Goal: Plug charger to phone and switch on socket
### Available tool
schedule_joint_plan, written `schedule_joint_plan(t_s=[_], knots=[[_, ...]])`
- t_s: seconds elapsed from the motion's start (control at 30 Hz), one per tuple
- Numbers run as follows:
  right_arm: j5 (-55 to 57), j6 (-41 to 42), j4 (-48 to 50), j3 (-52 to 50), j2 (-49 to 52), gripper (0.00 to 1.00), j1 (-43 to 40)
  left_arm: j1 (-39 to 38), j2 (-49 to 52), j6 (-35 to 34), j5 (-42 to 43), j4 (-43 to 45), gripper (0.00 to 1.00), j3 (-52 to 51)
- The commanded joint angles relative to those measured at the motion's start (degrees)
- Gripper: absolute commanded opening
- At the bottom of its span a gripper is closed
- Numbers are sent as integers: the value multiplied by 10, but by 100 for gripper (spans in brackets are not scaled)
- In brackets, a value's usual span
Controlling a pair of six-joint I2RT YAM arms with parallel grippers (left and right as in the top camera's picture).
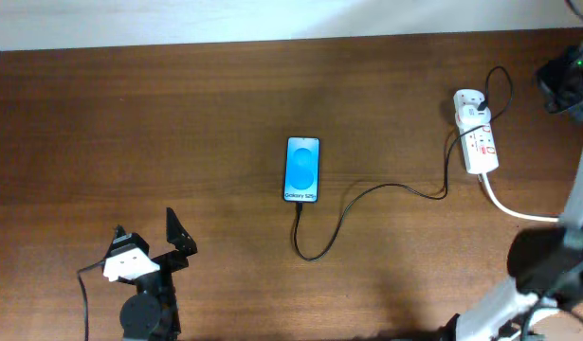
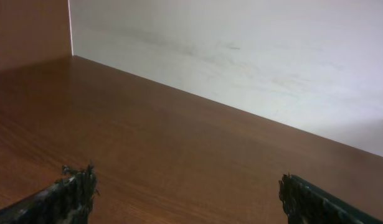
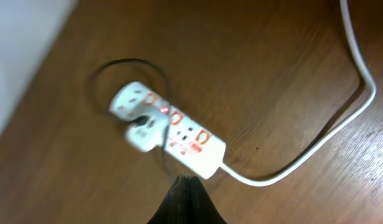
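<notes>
The right gripper [image 3: 187, 185] has its 2 fingers pressed together, tip high above the table, to the right of the socket [image 3: 172, 134]. The charger [image 1: 381, 185] runs from the socket to the phone [image 1: 302, 170]. The left gripper [image 1: 147, 237] is spread wide, well apart from all 3.

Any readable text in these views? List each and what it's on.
"Galaxy S25": on the white strip at the phone's near end; anything after it is too small to read.
Power strip: red markings by the switches, too blurred to read.
Nothing else legible.
</notes>
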Motion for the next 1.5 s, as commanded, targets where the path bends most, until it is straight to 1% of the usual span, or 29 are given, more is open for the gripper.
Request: schedule_joint_plan(t_s=[0.0, 0.03, 0.07, 0.1, 0.13, 0.17, 0.2, 0.23, 0.3, 0.33, 0.37, 0.6, 1.0, 1.13, 1.23, 1.3, 1.37, 1.4, 1.47], knots=[[-45, -66, -15, 9, -95, 4, 43, 4, -5, 9, -4, 2, 99, -5], [-58, -76, -25, 9, -120, 4, 56, 4, -5, 9, -4, 2, 99, -5], [-62, -96, -55, 9, -167, 4, 80, 4, -5, 9, -4, 2, 99, -5], [-62, -95, -80, 9, -197, 4, 92, 4, -5, 9, -4, 2, 99, -5], [-62, -95, -97, 9, -219, 9, 99, 4, -5, 9, -4, 2, 99, -5], [-62, -95, -119, 9, -246, 23, 104, 4, -5, 9, -4, 2, 99, -5], [-62, -95, -138, 9, -269, 46, 106, 4, -5, 9, -4, 2, 99, -5], [-62, -95, -163, 9, -292, 72, 106, 4, -5, 9, -4, 2, 99, -5], [-62, -95, -200, 9, -319, 83, 106, 4, -5, 9, -4, 2, 99, -5], [-62, -95, -200, 7, -336, 85, 106, 4, -5, 9, -4, 2, 99, -5], [-62, -95, -200, 7, -350, 99, 106, 4, -5, 9, -4, 2, 99, -5], [-77, -95, -200, 7, -409, 98, 106, 4, -5, 9, -4, 2, 99, -5], [-77, -95, -200, 6, -405, 98, 114, 4, -5, 9, -4, 2, 99, -5], [-74, -95, -200, 6, -459, 98, 114, 4, -5, 9, -4, 2, 99, -5], [-73, -95, -199, 5, -529, 98, 114, 4, -5, 9, -4, 2, 99, -5], [-72, -96, -195, -2, -582, 98, 130, 4, -5, 9, -4, 2, 99, -5], [-51, -95, -191, -44, -629, 99, 146, 4, -5, 9, -4, 2, 99, -5], [-36, -95, -173, -103, -673, 98, 156, 4, -5, 9, -4, 2, 99, -5], [-27, -102, -104, -224, -746, 98, 165, 4, -5, 9, -4, 2, 99, -5]])
